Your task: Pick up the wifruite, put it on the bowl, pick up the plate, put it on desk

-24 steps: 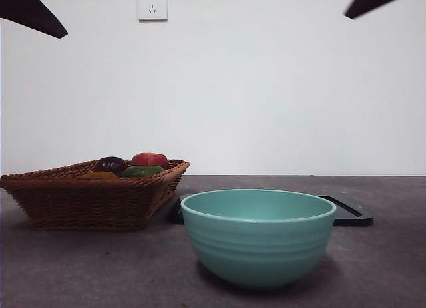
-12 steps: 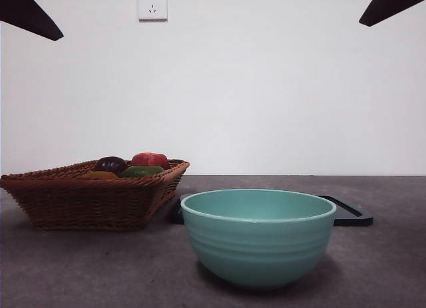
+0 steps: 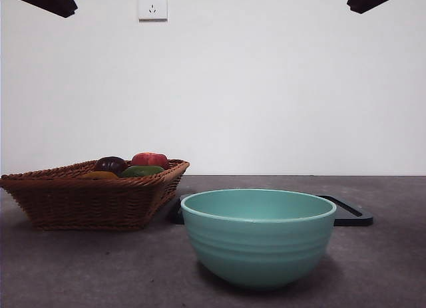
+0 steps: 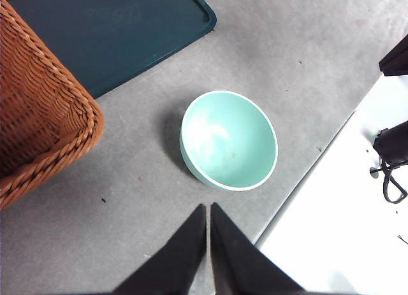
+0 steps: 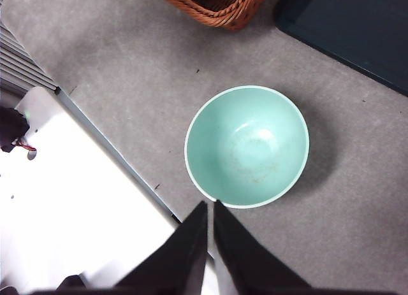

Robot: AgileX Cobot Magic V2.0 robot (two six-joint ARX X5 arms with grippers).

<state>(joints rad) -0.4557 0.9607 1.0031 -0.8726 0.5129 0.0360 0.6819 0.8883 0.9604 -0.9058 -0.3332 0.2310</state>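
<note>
— While the wifruite (image 3: 98, 175) lies low in the wicker basket (image 3: 80, 201), only its orange-brown top showing over the rim, how far along is the job?

— By the look of it, nothing is done. The bowl (image 3: 258, 236) stands empty on the surface (image 3: 386, 268), and the fruit shares the basket with a dark purple fruit (image 3: 110, 164), a green one (image 3: 142, 171) and a red one (image 3: 150, 159).

— And the plate?

— A flat dark tray (image 3: 349, 213) lies behind the bowl, apparently untouched. Both the fruit step and the plate step seem left to do.

— Which way does the fruit point?

— Too little shows to give a long axis or a heading; the visible part reads as a low, rounded hump.

— Where are the hands?

— High above it all. The left hand (image 4: 208, 209) hangs clenched and empty, with the bowl just ahead of its tips and the basket off to one side. The right hand (image 5: 209, 206) is also clenched on nothing, its tips over the bowl's near rim, with the basket corner well beyond the bowl. Neither is near the wifruite.
</note>
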